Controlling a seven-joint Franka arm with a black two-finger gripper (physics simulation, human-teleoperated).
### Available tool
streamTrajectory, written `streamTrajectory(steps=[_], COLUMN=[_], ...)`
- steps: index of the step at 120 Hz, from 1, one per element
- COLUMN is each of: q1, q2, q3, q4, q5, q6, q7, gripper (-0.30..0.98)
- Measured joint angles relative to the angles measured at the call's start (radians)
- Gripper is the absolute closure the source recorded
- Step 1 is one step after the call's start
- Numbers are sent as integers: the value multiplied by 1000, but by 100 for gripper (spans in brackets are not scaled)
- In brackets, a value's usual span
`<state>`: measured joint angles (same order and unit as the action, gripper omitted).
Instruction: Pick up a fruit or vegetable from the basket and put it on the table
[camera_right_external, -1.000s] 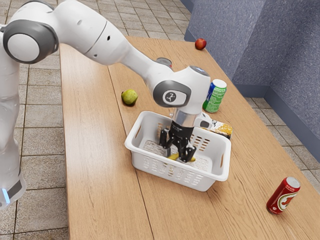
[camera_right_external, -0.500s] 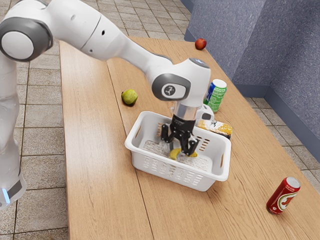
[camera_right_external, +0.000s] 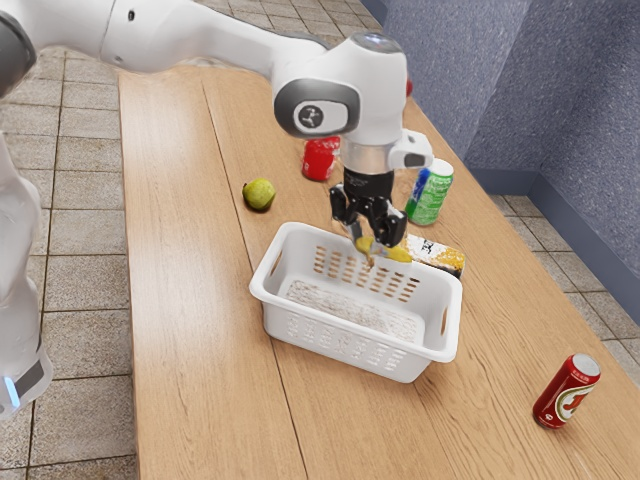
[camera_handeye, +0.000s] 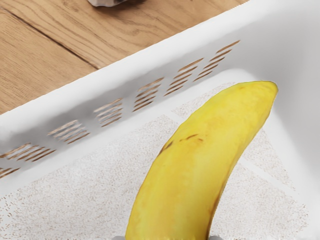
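My tool (camera_right_external: 373, 236) has its 2 fingers (camera_right_external: 391, 231) closed on the banana (camera_right_external: 398, 254), parted only by the fruit's thickness, and the yellow length juts out past them. I'd expect the fruit to be light and fairly firm, a little slick in the skin and easily bruised, so a moderate squeeze across its middle should suit it; gripped off-centre, it could droop or swivel. My hand (camera_right_external: 372, 95) points nearly straight down, with the arm (camera_right_external: 215, 42) stretched almost level from the exterior view's left. The banana is up over the far side of the white basket (camera_right_external: 345, 350), clear of its floor. To finish, I judge I must carry it past the rim and lower it gently onto bare tabletop (camera_right_external: 190, 330), away from the patterned carton (camera_right_external: 442, 259) just beside the basket. Further out are the green fruit (camera_right_external: 259, 195), the green can (camera_right_external: 431, 193) and 2 red cans (camera_right_external: 320, 160), which I should avoid knocking.
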<state>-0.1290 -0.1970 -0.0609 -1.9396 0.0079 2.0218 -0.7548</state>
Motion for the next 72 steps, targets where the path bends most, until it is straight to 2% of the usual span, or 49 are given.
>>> streamTrajectory(steps=[6,13,21,32,42,49,62,72], q1=[36,128,222,268,276,280,292,302], q2=[-22,-20,-2,16,16,7,-22,-39], q3=[7,17,22,26,37,52,68,47], q4=[50,94,125,140,140,133,117,121], q5=[38,64,76,80,62,52,42,-48], q6=[-13,-26,-37,-47,-53,-56,-58,-57], q7=[-4,-4,-2,2,8,13,18,-46], gripper=[57,56,54,58,34,22,10,6])
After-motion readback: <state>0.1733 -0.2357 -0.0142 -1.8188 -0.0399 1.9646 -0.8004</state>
